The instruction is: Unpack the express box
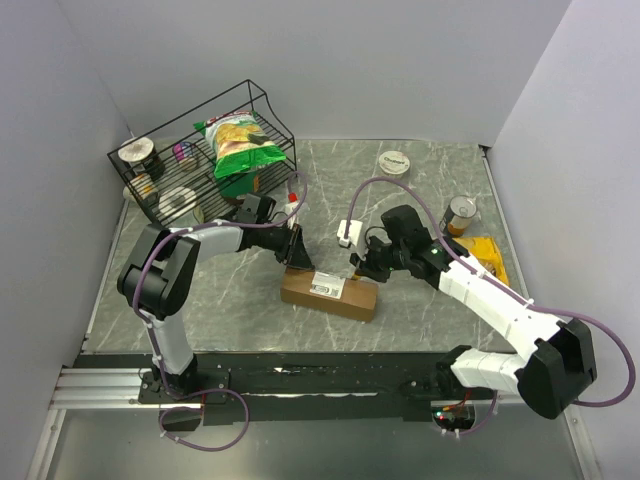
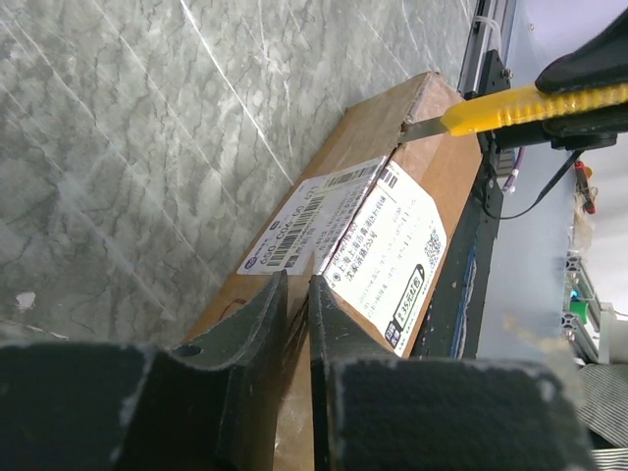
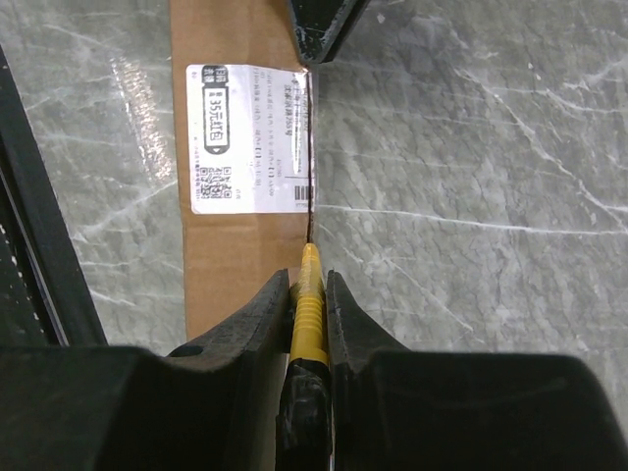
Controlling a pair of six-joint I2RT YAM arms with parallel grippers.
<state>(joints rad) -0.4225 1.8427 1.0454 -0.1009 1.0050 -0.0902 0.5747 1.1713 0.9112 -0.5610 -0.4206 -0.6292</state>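
Note:
The express box (image 1: 330,293) is a long brown carton with a white label, lying flat at mid-table. My left gripper (image 1: 296,258) rests on its left end. In the left wrist view its fingers (image 2: 263,324) stand almost together over the box's (image 2: 392,147) long upper edge, with the cardboard pinched between them. My right gripper (image 1: 362,265) is at the box's right end, shut on a yellow utility knife (image 3: 310,294). The blade lies along the box's (image 3: 226,265) edge beside the label. The left wrist view shows the knife (image 2: 510,108) with its tip at the far corner.
A black wire rack (image 1: 270,105) at the back left holds a green-yellow chip bag (image 1: 240,145) and cans. A white lid (image 1: 394,163), a can (image 1: 461,213) and a yellow packet (image 1: 485,258) lie to the right. A black rail (image 1: 300,365) runs along the near edge.

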